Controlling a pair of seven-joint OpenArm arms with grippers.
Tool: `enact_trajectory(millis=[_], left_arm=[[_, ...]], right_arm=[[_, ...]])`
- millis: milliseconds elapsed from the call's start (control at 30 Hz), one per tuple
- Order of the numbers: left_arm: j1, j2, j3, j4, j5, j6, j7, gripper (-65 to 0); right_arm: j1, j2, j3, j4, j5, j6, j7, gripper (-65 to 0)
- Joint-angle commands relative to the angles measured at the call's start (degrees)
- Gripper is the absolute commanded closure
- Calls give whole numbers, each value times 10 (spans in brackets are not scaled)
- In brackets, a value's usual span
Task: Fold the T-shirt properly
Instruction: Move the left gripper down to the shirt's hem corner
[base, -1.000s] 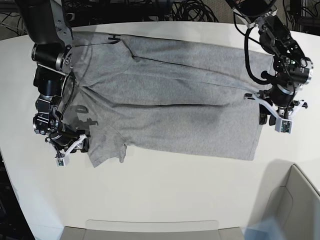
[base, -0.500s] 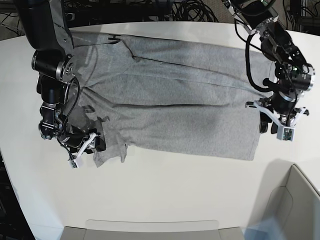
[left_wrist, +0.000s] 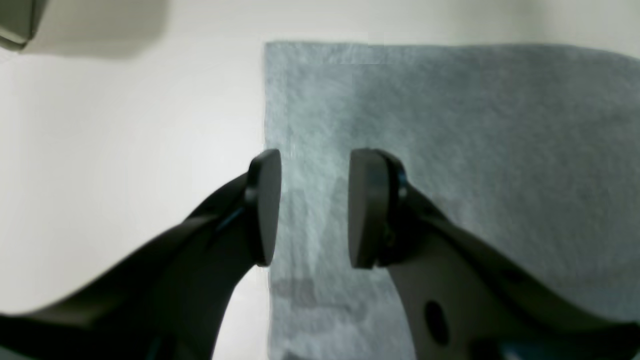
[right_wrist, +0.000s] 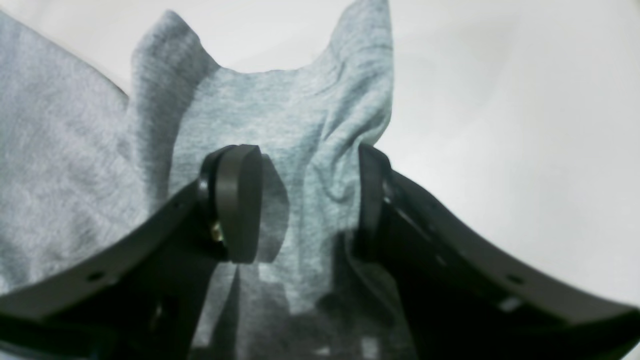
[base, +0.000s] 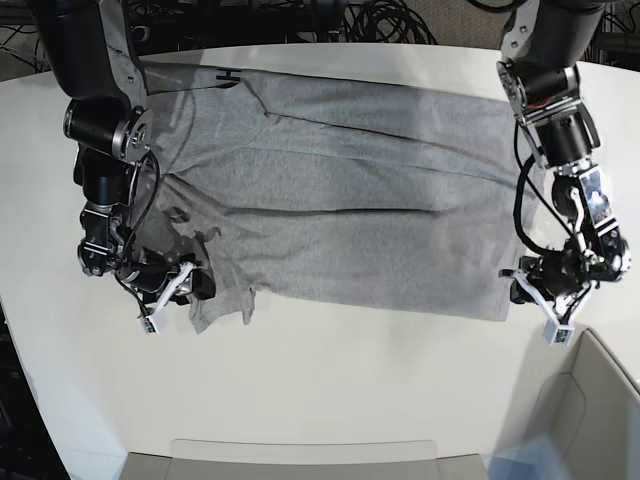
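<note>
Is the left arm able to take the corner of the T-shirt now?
Not yet. The left claw is open and still well above the T-shirt edge near its corner, with only bare table beside it and nothing in the way.

The left gripper (left_wrist: 312, 207) sits at the base view's lower right, arm reaching down from the upper right corner, jaws parted. The right gripper (right_wrist: 300, 210) sits at that view's lower left, wrist bent inward, jaws apart; whether its pads touch anything is unclear.
</note>
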Motion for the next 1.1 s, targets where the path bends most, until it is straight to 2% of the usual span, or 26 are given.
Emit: enact_trajectory(millis=[0, 133, 300, 433, 500, 700, 900, 967, 1067], left_arm=[[-34, -17, 14, -27, -8, -1, -31, -236], [-99, -32, 61, -177, -8, -1, -115, -236], [-169, -37, 109, -361, -8, 3, -254, -250], [-199, -38, 115, -449, -8, 62, -347, -251], [-199, -47, 115, -466, -8, 76, -374, -252], [-196, -52, 122, -478, -7, 76, -384, -275], [-195, -51, 188, -500, -9, 75, -386, -283], [-192, -50, 192, -501, -9, 75, -387, -284], [-185, -50, 193, -503, -9, 79, -414, -284]], right_arm=[[-8, 4, -3, -9, -53, 9, -71, -291], [-9, 8, -3, -9, -53, 9, -71, -291], [-10, 8, -3, -9, -53, 9, -71, -291], [-17, 8, -3, -9, -53, 9, -71, -291], [-18, 8, -3, -9, -53, 9, -71, -291], [-27, 17, -3, -9, -53, 9, -71, -291], [-27, 17, -3, -9, -53, 9, -71, -291], [-26, 16, -3, -9, -53, 9, -71, -291], [-27, 16, -3, -9, -53, 9, -71, -291]])
